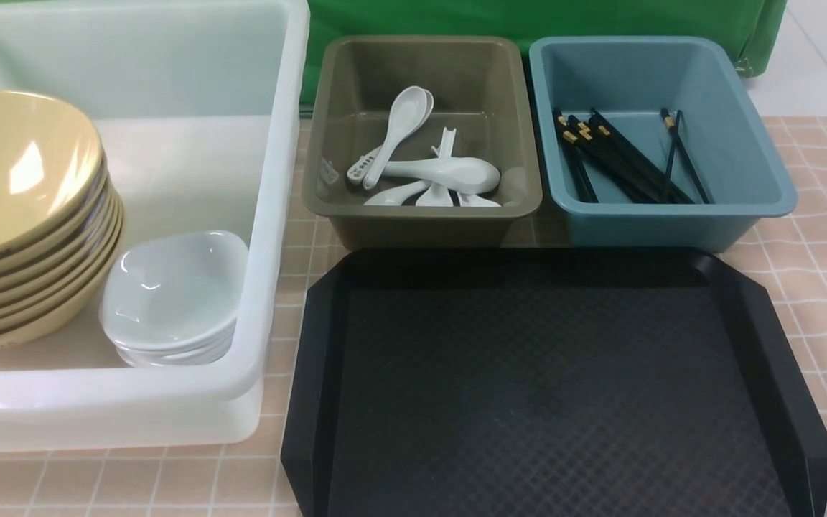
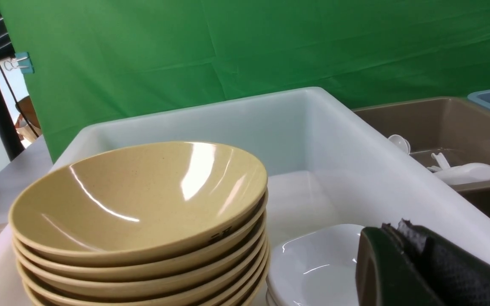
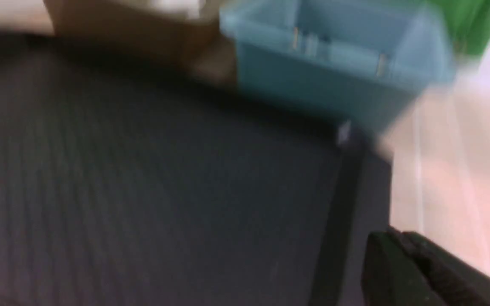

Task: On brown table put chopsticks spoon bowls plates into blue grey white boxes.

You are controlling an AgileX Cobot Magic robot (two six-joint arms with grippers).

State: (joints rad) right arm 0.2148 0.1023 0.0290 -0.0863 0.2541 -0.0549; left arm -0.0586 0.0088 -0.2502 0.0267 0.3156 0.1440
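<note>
black tray (image 1: 550,402) bare | chopsticks (image 1: 618,158) lengthwise front-to-back in blue box (image 1: 758,165) | both end effectors closed, empty

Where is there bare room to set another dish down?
The black tray is bare across its floor. The white box has open floor behind the tan bowls and white dishes; its front is crowded. The grey box holds spoons, the blue box chopsticks.

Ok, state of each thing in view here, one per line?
Yellow bowls: stacked in the white box.
White dishes: stacked beside the bowls, same box.
Spoons: piled in the grey box.
Chopsticks: lying in the blue box.
Black tray: bare.
Left pincer: shut, holding nothing.
Right pincer: shut, holding nothing.
</note>
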